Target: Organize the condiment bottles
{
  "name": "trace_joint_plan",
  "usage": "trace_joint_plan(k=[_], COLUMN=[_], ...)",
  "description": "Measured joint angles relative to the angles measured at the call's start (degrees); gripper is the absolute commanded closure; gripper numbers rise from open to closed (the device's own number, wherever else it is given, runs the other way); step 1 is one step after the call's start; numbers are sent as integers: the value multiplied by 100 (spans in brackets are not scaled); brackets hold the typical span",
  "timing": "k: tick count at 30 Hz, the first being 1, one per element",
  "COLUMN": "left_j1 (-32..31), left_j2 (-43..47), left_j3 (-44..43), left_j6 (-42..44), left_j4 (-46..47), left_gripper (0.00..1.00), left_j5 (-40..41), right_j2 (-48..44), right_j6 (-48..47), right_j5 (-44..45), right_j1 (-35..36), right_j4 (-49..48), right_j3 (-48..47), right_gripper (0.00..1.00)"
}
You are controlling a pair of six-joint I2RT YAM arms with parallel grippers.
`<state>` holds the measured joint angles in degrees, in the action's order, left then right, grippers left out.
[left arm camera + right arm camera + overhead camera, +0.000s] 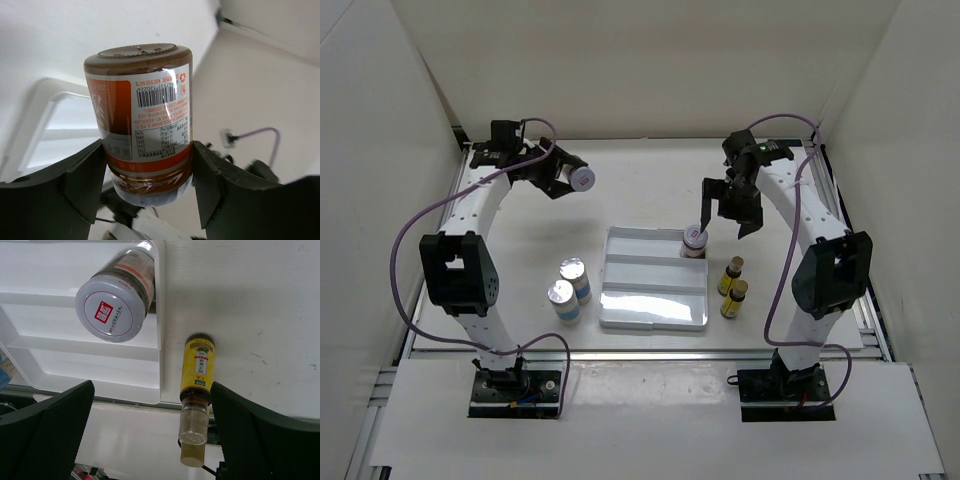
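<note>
Condiment jar (pixel 142 130), squat and brownish, is clamped in the left tool (pixel 566 180), held up over the far left of the counter (pixel 650 180). Its twin jar (pixel 112 302) stands in the far compartment of the white tray (pixel 650 300), at its right end. The right tool (pixel 731 212) hangs above it, fingers spread wide, gripping nothing. Two yellow bottles (pixel 731 274) (pixel 735 298) stand just right of the tray. Two white-and-blue cylinders (pixel 576 278) (pixel 563 300) stand side by side on its left.

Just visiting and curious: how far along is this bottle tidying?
Done: one jar stands in the tray, far compartment; right tool open near it. In hand: the left tool holds the second jar aloft. Left: two yellow bottles and two silver-topped cylinders on the table.
</note>
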<state>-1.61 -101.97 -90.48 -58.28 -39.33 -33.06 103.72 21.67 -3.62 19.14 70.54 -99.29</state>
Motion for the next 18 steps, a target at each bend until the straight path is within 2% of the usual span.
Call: trace_joint_plan(k=[5,8,11,13,18], left_j1=[0,-42,-205,-380,-839], left_j2=[-201,-59,192,212,223], left_j3=[-94,542,1676,2063,2302], left_j6=[-1038,-2127,-3654,-4323,-5108], left_j4=[415,1377,2739,3161,4070], left_gripper=[89,89,89,89,89], left_j5=[-975,-1506,-1753,-1810,-1921], right_j2=[-170,-214,-243,-282,-428], right_j6=[50,63,66,68,92], right_j5=[-2,-7,-44,-55,-98], right_j1=[0,0,0,0,0], right_j4=[-24,-24,-42,-61,-59], right_j3=[140,247,361,439,584], right_gripper=[0,0,0,0,0])
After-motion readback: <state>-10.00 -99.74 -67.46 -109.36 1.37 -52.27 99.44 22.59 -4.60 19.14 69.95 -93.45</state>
